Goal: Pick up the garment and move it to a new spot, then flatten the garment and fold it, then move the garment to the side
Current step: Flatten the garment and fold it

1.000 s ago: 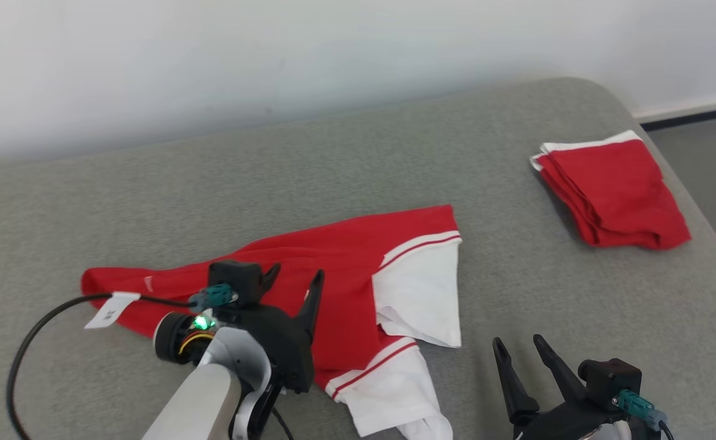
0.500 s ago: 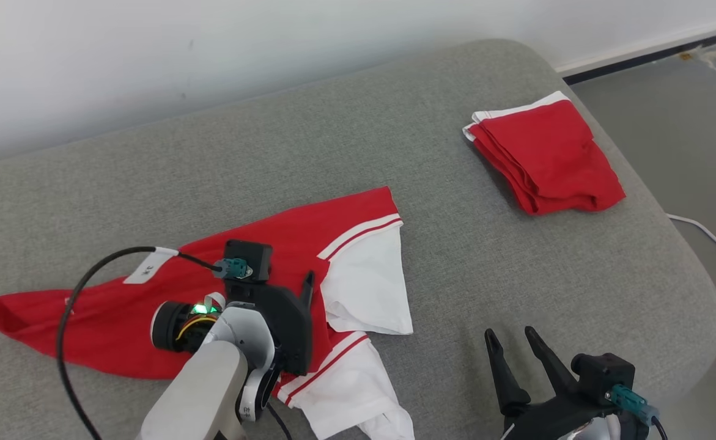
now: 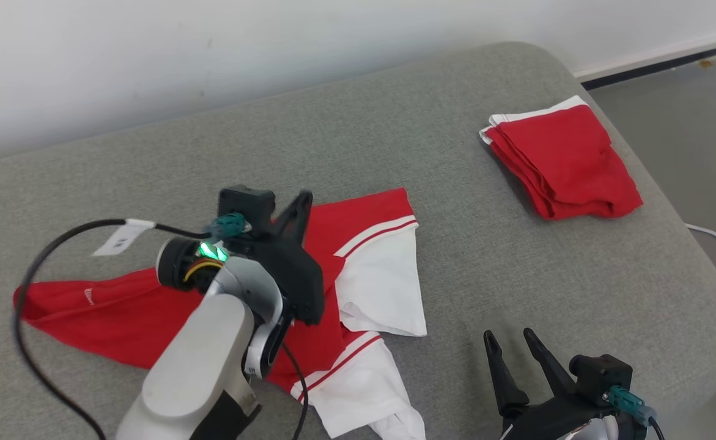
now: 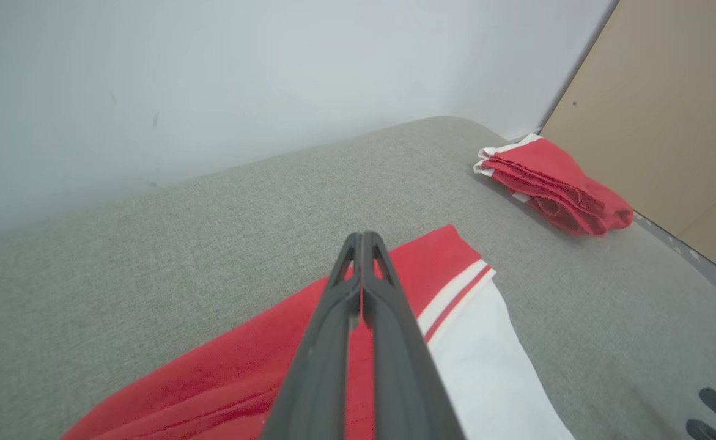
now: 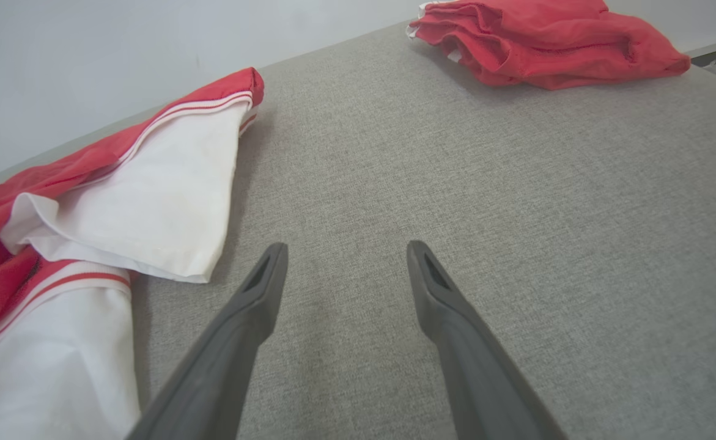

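My left claw (image 3: 299,203) is closed, fingers pressed together above the red part of the garment (image 3: 113,315); I cannot tell whether any cloth is pinched. The garment lies crumpled on the grey cushion (image 3: 516,269), its white parts near my right claw (image 3: 508,336), which is open over bare cushion. A folded red cloth (image 3: 568,162) sits well apart at the far right corner

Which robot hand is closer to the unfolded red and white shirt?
The left. The left hand is shut, right above the red and white shirt. The right hand is open, off beside its white sleeves, over the grey cushion.
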